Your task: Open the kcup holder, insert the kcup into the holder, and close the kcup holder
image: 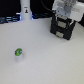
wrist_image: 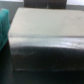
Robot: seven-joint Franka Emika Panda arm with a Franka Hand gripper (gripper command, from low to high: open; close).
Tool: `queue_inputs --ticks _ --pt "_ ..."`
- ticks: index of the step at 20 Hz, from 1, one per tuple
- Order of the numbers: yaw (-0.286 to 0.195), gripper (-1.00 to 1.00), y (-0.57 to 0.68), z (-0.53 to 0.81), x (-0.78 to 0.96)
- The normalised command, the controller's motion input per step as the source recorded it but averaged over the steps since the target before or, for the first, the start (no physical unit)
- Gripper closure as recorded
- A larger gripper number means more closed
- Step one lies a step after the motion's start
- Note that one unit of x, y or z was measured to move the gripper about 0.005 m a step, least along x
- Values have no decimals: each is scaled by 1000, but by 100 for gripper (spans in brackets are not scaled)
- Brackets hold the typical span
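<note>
hovering over the holder, pod left on the table

looking through the exterior view, the kcup holder (image: 64,28) stands as a black boxy unit at the far side of the white table (image: 47,60), toward the exterior view's right. the gripper (image: 65,10), pale and blocky, sits directly over the holder's top, close to it or touching; the blur hides which. whether its fingers are spread or closed i cannot tell, since the holder and the arm's own body mask them. the holder's front shows stacked dark panels with no drawer visibly pulled out.

the kcup (image: 19,52), small with a green top, rests alone on the table, well apart from the holder, toward the exterior view's left and nearer the camera. a white bottle-like object (image: 25,11) stands at the back edge, left of the holder in that view, against a dark background with blue glints. nothing lies between pod and holder.

turning to the wrist view, a broad greyish, glossy flat surface (wrist_image: 45,35) fills nearly the whole picture, very close and badly blurred, most likely the holder's top. a teal shape (wrist_image: 3,25) shows at one edge. no fingertips are visible here.
</note>
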Motion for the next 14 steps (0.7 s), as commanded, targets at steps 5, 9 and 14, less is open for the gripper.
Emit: queue_inputs --ticks 5,9,14 --pt "-7 100 6 -3 54" --pt "-17 100 -136 256 758" --pt "-24 100 -228 337 926"
